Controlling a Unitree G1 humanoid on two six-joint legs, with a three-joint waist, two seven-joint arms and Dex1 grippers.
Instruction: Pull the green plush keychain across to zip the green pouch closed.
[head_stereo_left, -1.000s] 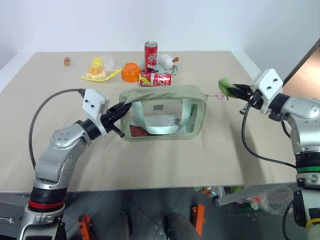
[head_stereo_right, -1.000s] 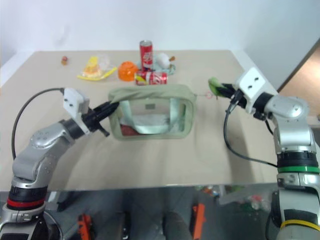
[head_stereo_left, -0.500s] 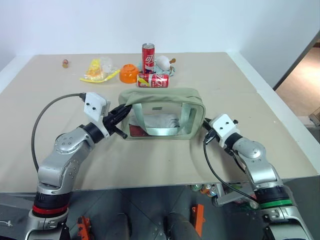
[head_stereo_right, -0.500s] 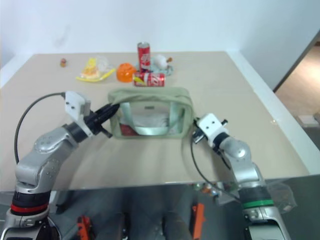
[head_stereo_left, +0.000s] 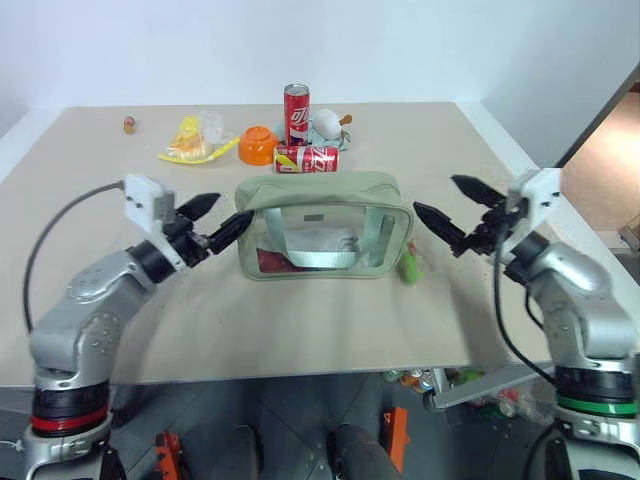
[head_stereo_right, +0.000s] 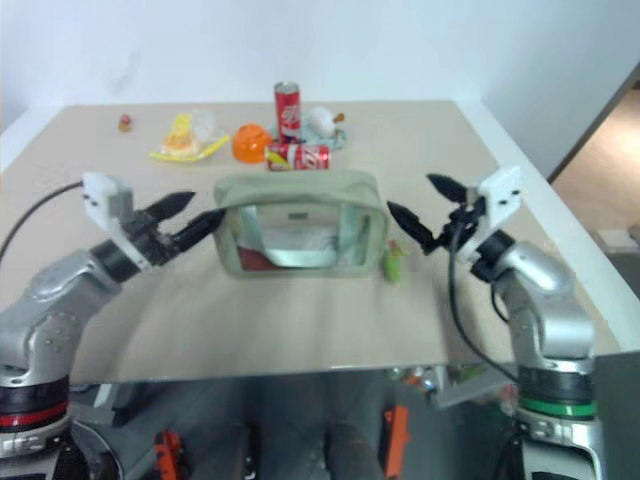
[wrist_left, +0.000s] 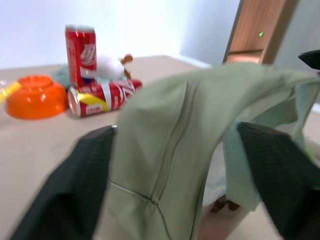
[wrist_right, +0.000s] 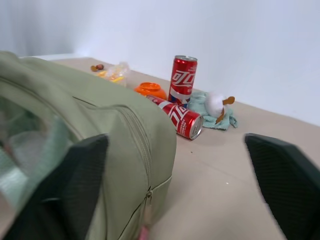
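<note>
Over at nine o'clock of the tan tabletop (head_stereo_left: 330, 320), the left gripper (head_stereo_left: 218, 217) hangs with its two black fingers spread wide, the nearer tip just at the left end of the big pale sage-green fabric pouch with the clear plastic window (head_stereo_left: 325, 238); contact is hard to judge from the head views. In the left wrist view, the pouch's rounded end (wrist_left: 175, 150) sits between those parted fingers (wrist_left: 70, 200), nothing pinched.

Centre table now: the pouch stands upright, its light green strap (head_stereo_left: 345, 255) draped across the window, and the top seam looks drawn along its length, though the far end is too small to be sure. At twelve o'clock behind it: a red soda can standing (head_stereo_left: 297, 108), a second red can lying on its side (head_stereo_left: 309, 158), a round orange bowl (head_stereo_left: 261, 144), a yellow crinkled wrapper (head_stereo_left: 196, 138) and a small white plush toy (head_stereo_left: 328, 122).

At the pouch's right end, about four o'clock of it, the small lime-green fuzzy plush keychain (head_stereo_left: 408, 264) lies on the table, free of either gripper.

At three o'clock, the right gripper (head_stereo_left: 458, 207) hovers clear of the pouch, fingers splayed apart, empty.
</note>
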